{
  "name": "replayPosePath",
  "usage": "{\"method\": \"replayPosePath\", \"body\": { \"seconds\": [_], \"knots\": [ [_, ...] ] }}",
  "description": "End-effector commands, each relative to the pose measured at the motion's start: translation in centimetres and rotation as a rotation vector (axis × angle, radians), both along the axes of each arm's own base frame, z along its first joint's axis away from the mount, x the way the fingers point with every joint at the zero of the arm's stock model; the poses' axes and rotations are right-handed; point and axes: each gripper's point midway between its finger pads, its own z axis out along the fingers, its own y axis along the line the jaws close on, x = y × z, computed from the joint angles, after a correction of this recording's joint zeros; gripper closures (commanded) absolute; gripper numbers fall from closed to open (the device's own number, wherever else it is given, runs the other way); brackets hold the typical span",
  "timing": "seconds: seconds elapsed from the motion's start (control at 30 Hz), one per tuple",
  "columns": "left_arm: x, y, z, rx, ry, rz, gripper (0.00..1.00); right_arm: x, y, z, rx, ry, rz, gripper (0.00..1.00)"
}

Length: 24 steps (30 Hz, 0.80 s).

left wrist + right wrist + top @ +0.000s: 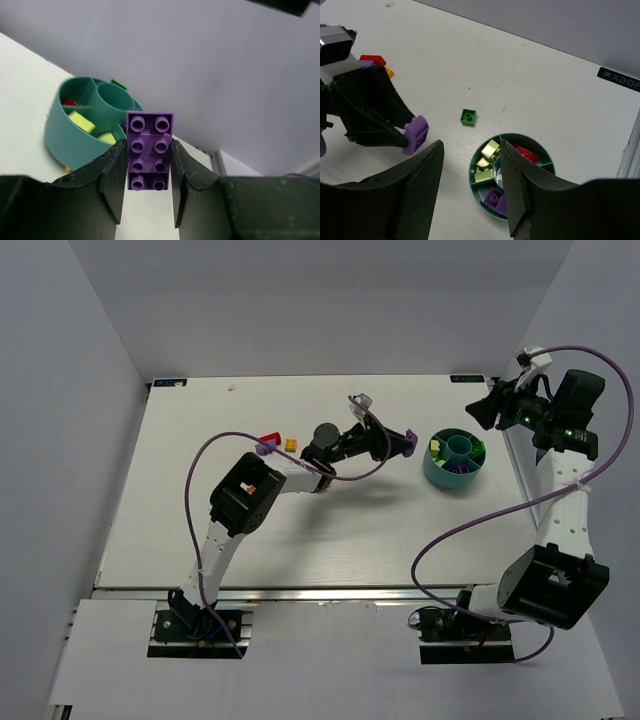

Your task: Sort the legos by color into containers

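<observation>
Sorting looked well advanced but unfinished on the white table [200,530]; the one teal bowl [447,481], split into compartments round a central cup, sat toward the table's far right and already held three lime bricks [490,149] in one compartment, at least one sorted red brick [526,153] in the next and what looked like two sorted purple bricks [495,197] in a third; part of the bowl was hidden behind a finger, so the tally inside may run higher; of the two claws, the left gripper [148,155] was clamped on the long sides of the carried purple brick [149,142], held in the air just beside the bowl and short of its rim, while the right gripper [471,145] hung above the bowl with jaws parted and nothing between them; five bricks appeared left to place: the carried one and four on the table, namely one green brick [468,117] just beside the bowl, plus one loose red brick, one purple brick and one orange brick [389,73] close together, well apart from the bowl.
</observation>
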Motion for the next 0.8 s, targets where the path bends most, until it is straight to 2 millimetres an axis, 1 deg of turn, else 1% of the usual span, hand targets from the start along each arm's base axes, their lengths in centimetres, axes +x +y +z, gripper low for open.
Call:
{"method": "replayPosePath", "body": {
  "seconds": [0.0, 0.03, 0.07, 0.1, 0.13, 0.17, 0.2, 0.23, 0.27, 0.3, 0.33, 0.37, 0.4, 0.43, 0.47, 0.5, 0.57, 0.6, 0.77],
  "knots": [
    [1.6, -0.9, 5.6, -0.110, -0.130, 0.088, 1.00, -0.7, 0.1, 0.5, 0.033, -0.016, -0.002, 0.45],
    [1.4, -2.2, 6.8, -0.115, -0.179, 0.088, 1.00, -0.7, 0.0, 0.4, 0.037, -0.016, -0.004, 0.45],
    [2.0, -3.4, 4.7, -0.060, -0.139, 0.105, 1.00, -0.8, 0.1, 0.3, 0.046, -0.013, 0.000, 0.45],
    [2.0, -4.2, 4.3, -0.042, -0.146, 0.104, 1.00, -0.9, -0.1, 0.1, 0.047, -0.006, -0.002, 0.45],
    [1.3, -5.5, 5.2, -0.044, -0.182, 0.092, 1.00, -1.2, 0.0, -0.4, 0.047, 0.018, -0.001, 0.42],
    [1.2, -6.3, 3.7, -0.004, -0.159, 0.083, 1.00, -1.3, 0.1, -1.2, 0.051, 0.046, 0.012, 0.39],
    [1.0, -6.7, 3.6, 0.007, -0.160, 0.082, 1.00, -1.5, 0.2, -1.6, 0.033, 0.051, 0.034, 0.36],
    [0.3, -7.4, 3.4, 0.023, -0.186, 0.074, 1.00, -1.7, 0.3, -2.0, 0.033, 0.072, 0.044, 0.28],
    [0.0, -7.6, 2.6, 0.062, -0.180, 0.070, 1.00, -2.0, 0.4, -3.2, 0.050, 0.127, 0.046, 0.26],
    [-0.5, -7.9, 3.1, 0.080, -0.227, 0.077, 1.00, -2.1, 0.5, -3.7, 0.078, 0.165, 0.036, 0.25],
    [-0.9, -8.0, 2.9, 0.106, -0.246, 0.076, 1.00, -2.1, 0.6, -4.1, 0.105, 0.199, 0.028, 0.25],
    [-1.2, -7.8, 1.5, 0.158, -0.237, 0.077, 1.00, -2.2, 0.7, -4.4, 0.134, 0.229, 0.026, 0.25],
    [-1.5, -7.6, 2.2, 0.170, -0.261, 0.090, 1.00, -2.2, 1.0, -4.4, 0.160, 0.251, 0.024, 0.24],
    [-1.5, -7.5, 2.2, 0.195, -0.293, 0.113, 1.00, -2.3, 1.4, -4.1, 0.208, 0.281, 0.011, 0.24],
    [-1.6, -7.4, 1.5, 0.223, -0.290, 0.117, 1.00, -2.2, 2.0, -4.0, 0.216, 0.294, 0.016, 0.24],
    [-1.9, -7.1, 1.4, 0.237, -0.296, 0.124, 1.00, -2.1, 2.3, -4.1, 0.216, 0.310, 0.006, 0.24],
    [-1.6, -6.9, 1.1, 0.264, -0.312, 0.149, 1.00, -1.8, 2.9, -4.5, 0.194, 0.347, -0.018, 0.25],
    [-1.6, -6.7, 1.1, 0.270, -0.321, 0.154, 1.00, -1.9, 3.0, -5.0, 0.188, 0.382, -0.039, 0.26],
    [-1.9, -6.7, 2.5, 0.254, -0.345, 0.164, 1.00, -2.2, 2.9, -7.5, 0.154, 0.460, -0.092, 0.28]
  ]
}}
